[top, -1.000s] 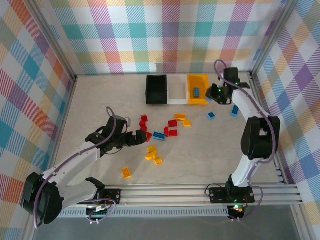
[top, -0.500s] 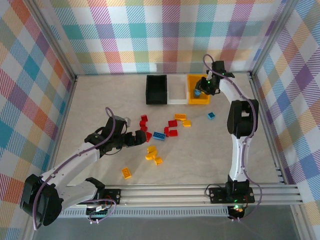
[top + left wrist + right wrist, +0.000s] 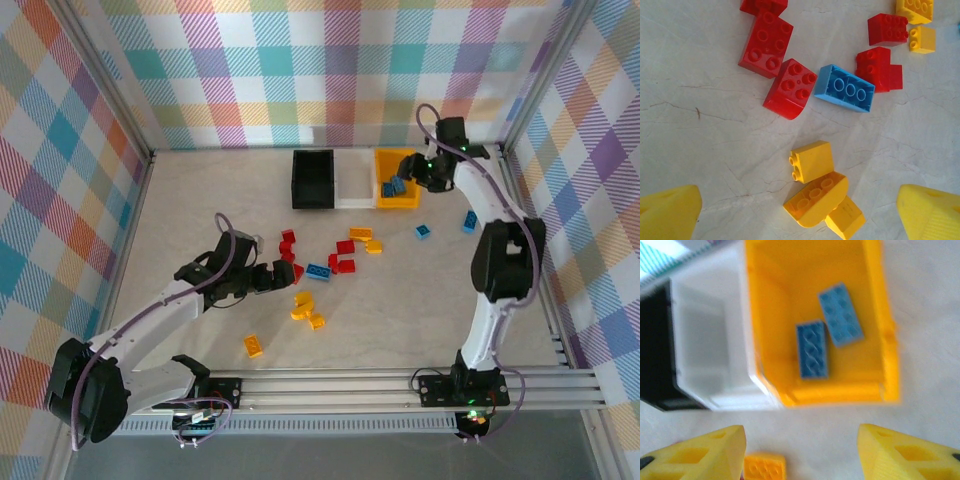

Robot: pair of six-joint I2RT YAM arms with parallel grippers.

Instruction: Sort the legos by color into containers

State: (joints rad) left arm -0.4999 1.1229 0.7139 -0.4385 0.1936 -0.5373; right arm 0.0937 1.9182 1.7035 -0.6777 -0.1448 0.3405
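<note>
The containers stand in one row at the far side of the counter (image 3: 200, 210), and the row runs left to right in the top view: black bin (image 3: 312, 180), white bin (image 3: 354, 183), yellow-orange bin (image 3: 397, 205); three bins in all. Inside the yellow-orange bin lie two blue legos (image 3: 813, 350), flat and side by side; their long axes run along the long walls of the bin, and the paler blue lego (image 3: 841, 315) is a little slanted. The right tool (image 3: 800, 440) hangs near this bin, its fingers spread apart with nothing between them. On the counter I count three other blue bricks; the nearest blue brick (image 3: 845, 89) lies hollow side up, its long axis slanting from upper left to lower right in the left wrist view, just beside a red brick (image 3: 790, 87). Six yellow-orange legos (image 3: 303, 305) lie loose; the red ones are six or seven, because two touch and I cannot separate them. The left tool (image 3: 280, 277) is spread wide over the middle cluster and grips nothing.
</note>
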